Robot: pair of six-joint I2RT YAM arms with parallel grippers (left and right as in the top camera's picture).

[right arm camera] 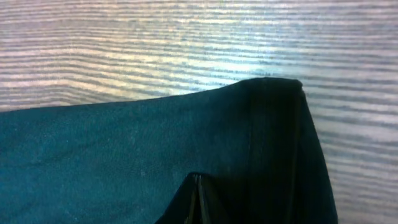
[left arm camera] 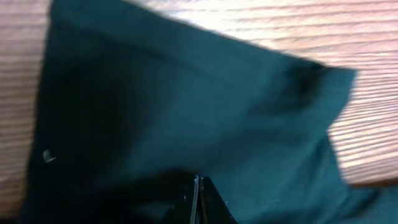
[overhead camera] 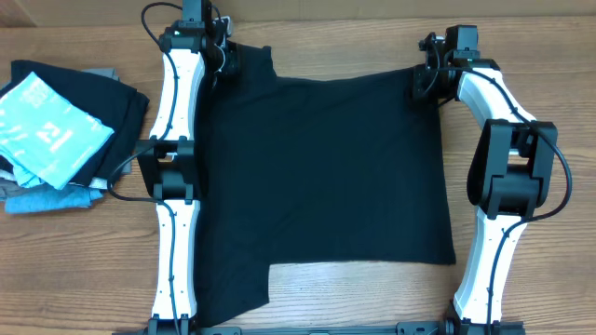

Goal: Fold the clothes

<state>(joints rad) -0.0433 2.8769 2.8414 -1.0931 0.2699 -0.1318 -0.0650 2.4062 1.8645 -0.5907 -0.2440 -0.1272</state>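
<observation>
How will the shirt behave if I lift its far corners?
Probably floppy: the shirt lies flat and creases near the left gripper. It looks thin, so it is likely light and should sag between that and the right gripper. On the smooth table it may slide rather than bunch.

Your work surface is a light wood-grain table point(overhead camera: 521, 56). A large black garment point(overhead camera: 326, 167) lies spread flat across its middle, one sleeve point(overhead camera: 233, 288) reaching toward the near edge on the left. Well apart from it, at the table's far left, sits a pile of clothes point(overhead camera: 112, 102). A light blue printed piece point(overhead camera: 47, 126) lies on top of dark fabric, with blue cloth point(overhead camera: 47, 200) at the bottom.
</observation>
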